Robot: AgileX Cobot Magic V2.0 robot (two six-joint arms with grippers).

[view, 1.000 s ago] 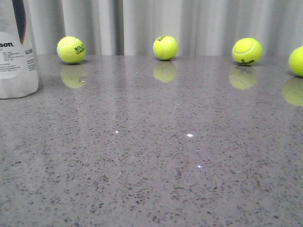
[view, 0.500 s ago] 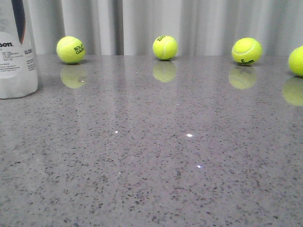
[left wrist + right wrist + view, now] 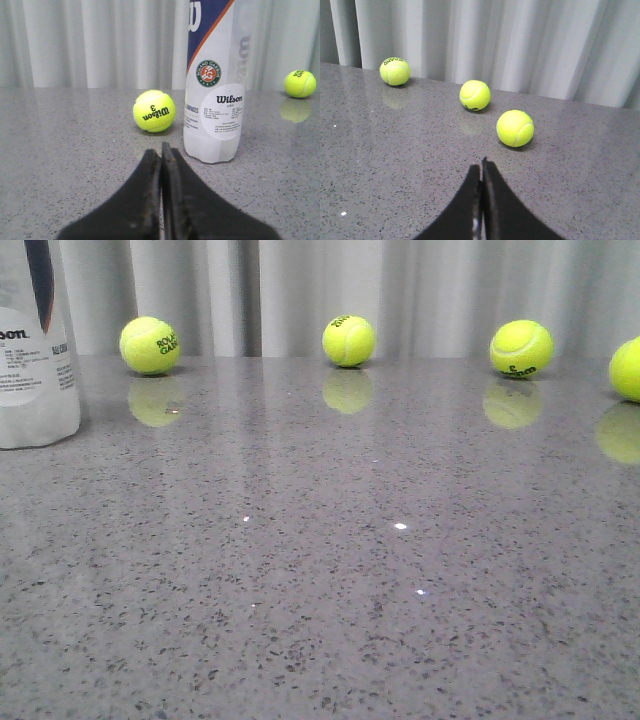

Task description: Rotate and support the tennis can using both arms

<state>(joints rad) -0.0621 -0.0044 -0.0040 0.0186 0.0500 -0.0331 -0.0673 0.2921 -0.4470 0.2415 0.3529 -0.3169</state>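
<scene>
The grey stone table point(image 3: 330, 570) is spreading out under both my pincers, and I am keeping them low over it, likely so that I can meet things from the side.

The tennis can point(image 3: 215, 85) is standing upright on its base just ahead of my left pincer point(image 3: 161, 150) and a little to one side of its line; in the front view it is sitting at the table's far left edge point(image 3: 35, 340). Standing like this, it would fit either a can waiting to be turned or one already set back up, and I cannot tell which.

My left pincer is clenched on nothing, its fingers pressed together, so I am not touching the can. My right pincer point(image 3: 481, 167) is likewise clenched and empty, pointing well apart from the can toward loose balls.

A Wilson ball point(image 3: 154, 110) is resting just beside the can, ahead of my left pincer. The nearest ball point(image 3: 515, 128) is lying just beyond my right tips, with two more behind it.
</scene>
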